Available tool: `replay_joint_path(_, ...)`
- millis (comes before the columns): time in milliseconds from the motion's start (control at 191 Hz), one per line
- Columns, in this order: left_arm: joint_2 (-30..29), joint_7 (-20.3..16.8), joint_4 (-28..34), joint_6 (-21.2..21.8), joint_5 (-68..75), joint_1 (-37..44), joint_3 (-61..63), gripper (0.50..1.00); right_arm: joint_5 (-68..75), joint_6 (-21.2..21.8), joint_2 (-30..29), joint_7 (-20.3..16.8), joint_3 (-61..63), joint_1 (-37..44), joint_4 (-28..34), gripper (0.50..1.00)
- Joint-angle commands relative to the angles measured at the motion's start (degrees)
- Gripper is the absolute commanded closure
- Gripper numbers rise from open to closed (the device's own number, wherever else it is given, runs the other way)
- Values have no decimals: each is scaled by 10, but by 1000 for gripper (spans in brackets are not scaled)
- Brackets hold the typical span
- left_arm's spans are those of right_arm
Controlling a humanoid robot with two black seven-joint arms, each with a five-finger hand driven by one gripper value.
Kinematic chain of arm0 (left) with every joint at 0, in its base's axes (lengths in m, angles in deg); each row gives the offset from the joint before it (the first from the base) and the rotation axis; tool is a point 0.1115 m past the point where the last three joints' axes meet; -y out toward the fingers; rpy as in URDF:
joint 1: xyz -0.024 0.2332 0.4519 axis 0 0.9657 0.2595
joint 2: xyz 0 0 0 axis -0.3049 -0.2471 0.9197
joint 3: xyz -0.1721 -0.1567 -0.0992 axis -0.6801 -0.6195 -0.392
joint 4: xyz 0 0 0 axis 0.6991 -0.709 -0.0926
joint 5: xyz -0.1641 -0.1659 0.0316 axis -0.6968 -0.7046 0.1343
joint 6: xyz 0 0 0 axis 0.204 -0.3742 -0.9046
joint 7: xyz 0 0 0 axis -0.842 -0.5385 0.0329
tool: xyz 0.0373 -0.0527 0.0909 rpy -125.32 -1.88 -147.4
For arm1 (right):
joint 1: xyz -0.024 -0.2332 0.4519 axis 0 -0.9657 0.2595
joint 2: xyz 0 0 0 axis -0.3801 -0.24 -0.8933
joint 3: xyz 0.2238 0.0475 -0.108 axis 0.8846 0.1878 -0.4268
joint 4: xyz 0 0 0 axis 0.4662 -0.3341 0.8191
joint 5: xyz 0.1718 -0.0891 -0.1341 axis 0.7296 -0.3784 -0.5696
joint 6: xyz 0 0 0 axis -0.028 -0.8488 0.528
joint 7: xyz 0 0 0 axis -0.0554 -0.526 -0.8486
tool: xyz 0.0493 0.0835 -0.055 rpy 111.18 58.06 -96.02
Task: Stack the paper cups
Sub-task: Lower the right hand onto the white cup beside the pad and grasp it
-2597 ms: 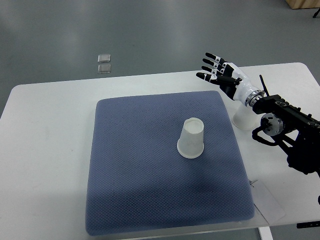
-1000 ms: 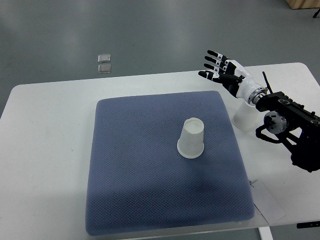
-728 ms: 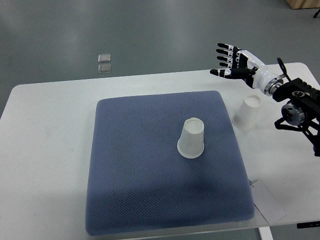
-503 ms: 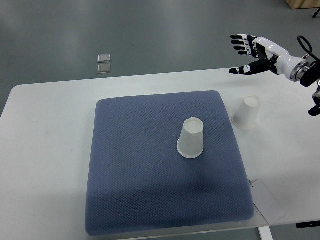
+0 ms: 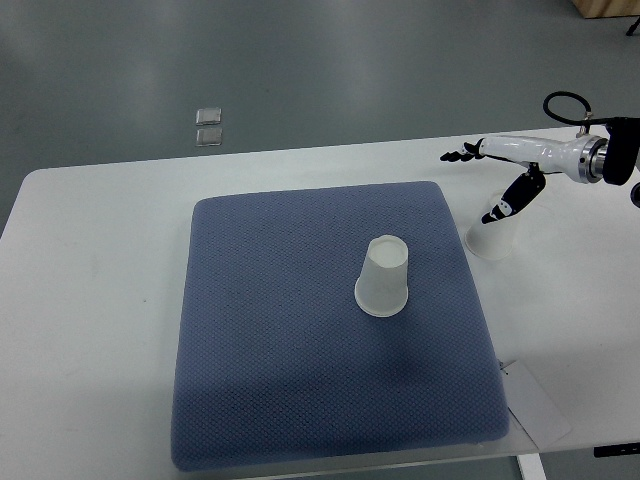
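Your right hand [image 5: 497,172] hangs spread and empty over the bench-side cup [image 5: 490,236], so close evenly round its wall before lifting it onto the cup [image 5: 383,277] mid-mat [image 5: 260,330].

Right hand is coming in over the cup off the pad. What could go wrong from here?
The right hand is open above the upside-down cup on the table, thumb already over its top; a sideways nudge could tip it, since it narrows upward. That cup stands right at the edge of the blue pad, so a low carry toward the cup on the pad might snag. The target cup is light and unsupported; an off-centre placement may topple it.
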Motion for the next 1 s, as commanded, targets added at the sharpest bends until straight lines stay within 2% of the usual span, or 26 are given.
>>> replay_joint_path(0, 0, 0, 1, 0, 0, 0, 0, 500, -9, -26, -4, 0, -48, 14, -8, 572)
replay_joint_path(309, 0, 0, 0, 0, 0, 0, 0, 500, -35, -54, -15, 2, -87, 23, -33, 585)
replay_joint_path(560, 0, 0, 1, 0, 0, 0, 0, 500, -53, -71, -21, 13, -99, 23, -62, 644)
replay_joint_path(874, 0, 0, 0, 0, 0, 0, 0, 500, -60, -73, -22, 26, -107, 24, -95, 652)
replay_joint_path(995, 0, 0, 0, 0, 0, 0, 0, 500, -69, -86, -27, 33, -115, 24, -109, 652)
